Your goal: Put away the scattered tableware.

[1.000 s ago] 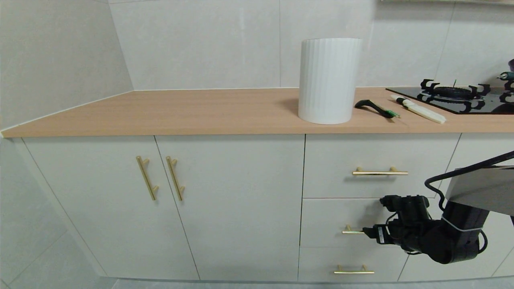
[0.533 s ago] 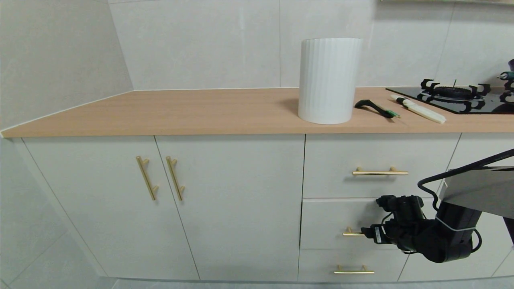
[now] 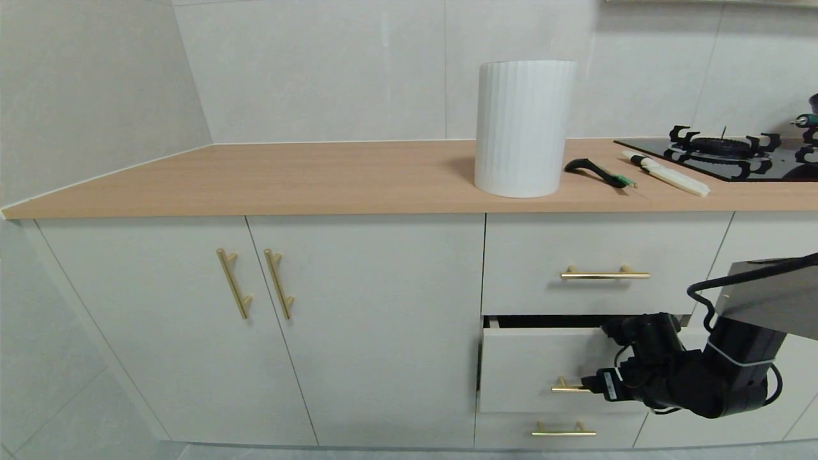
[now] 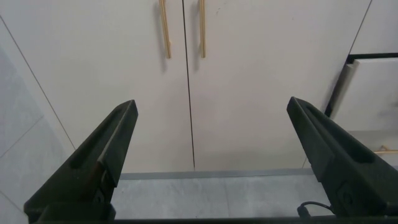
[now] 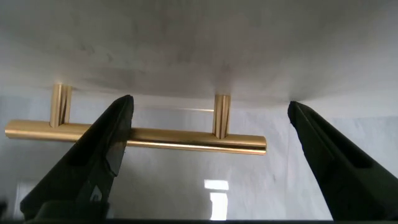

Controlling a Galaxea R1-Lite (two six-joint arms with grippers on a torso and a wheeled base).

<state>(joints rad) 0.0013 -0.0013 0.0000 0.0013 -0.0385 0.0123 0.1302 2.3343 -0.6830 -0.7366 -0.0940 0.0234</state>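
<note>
Looking at the lower right of the head view, we see the right gripper (image 3: 585,387) at the brass handle (image 3: 565,385) of the middle drawer (image 3: 537,364). The drawer stands out a little from the cabinet, with a dark gap along its top edge. In the right wrist view the gripper (image 5: 208,107) has its fingers spread wide. The handle (image 5: 137,134) runs across in front of them and the pale drawer front (image 5: 186,50) lies behind. We cannot tell whether a finger touches the bar.

The tableware lies on the wooden counter (image 3: 287,179), at the upper right of the head view. A black-handled tool (image 3: 597,171) with a green tip lies just right of a tall white ribbed canister (image 3: 524,128). A white knife (image 3: 668,174) lies further right, near the edge of the black stove (image 3: 722,153). The two pieces lie apart from each other.

The left gripper (image 4: 211,104) hangs low before the double cabinet doors (image 4: 249,93), its fingers wide apart and holding nothing. The drawer (image 4: 379,87) shows at the right edge of that view.
</note>
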